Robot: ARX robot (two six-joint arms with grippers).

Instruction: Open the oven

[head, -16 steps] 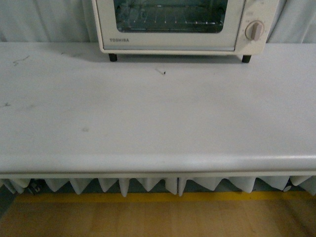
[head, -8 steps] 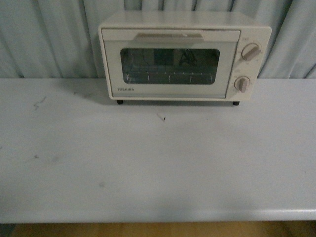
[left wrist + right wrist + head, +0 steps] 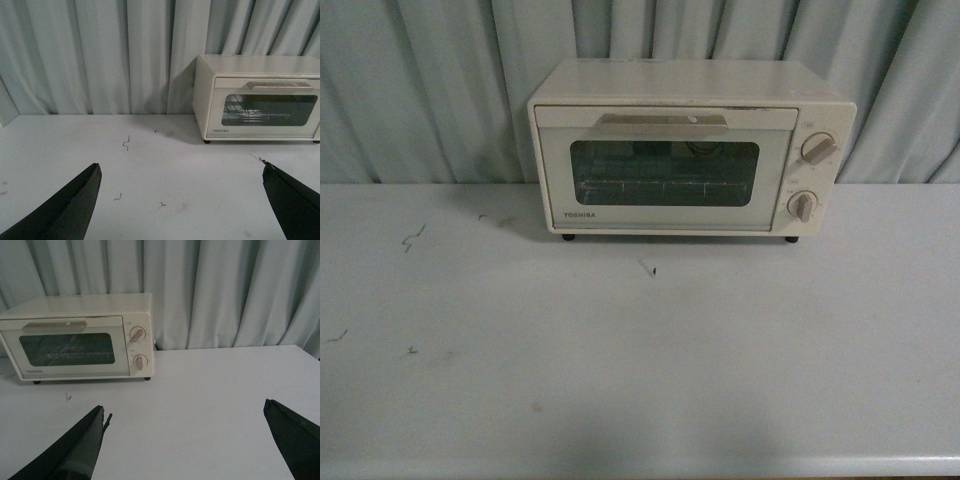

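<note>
We find the oven (image 3: 690, 150) standing at the far middle of the white table (image 3: 640, 400), its back close to the grey curtain (image 3: 420, 90). Its door (image 3: 665, 172) is closed, with the bar handle (image 3: 663, 122) along the top edge and an upper knob (image 3: 817, 149) and lower knob (image 3: 802, 206) on the right-hand panel. The left gripper (image 3: 181, 167) hangs released, fingers spread wide, well short of the oven and off to its left. The right gripper (image 3: 185, 406) is likewise spread and released, well apart from the oven on its knob side. Small dark marks (image 3: 412, 238) dot the table top.
</note>
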